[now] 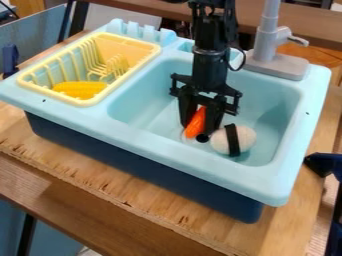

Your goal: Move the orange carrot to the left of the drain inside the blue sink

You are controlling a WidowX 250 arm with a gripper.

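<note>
Wooden table (153, 212) is sitting nearest the camera, carrying light blue toy sink (194, 161). End effector (199, 129) is hanging down into the basin, grasping orange item (196, 123), which is tilting between its fingers, low in the basin. Pale round item (220, 141) with black band (232, 140) is lying just beside, toward image right. Yellow corn-like toy (80, 89) is lying in yellow rack (89, 102), left; grey faucet (267, 45) is standing behind the basin.

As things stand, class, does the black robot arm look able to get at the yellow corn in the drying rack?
Probably yes: the corn lies uncovered in the open-topped rack. But the gripper is low in the basin, so the arm would first have to clear its wall.
</note>
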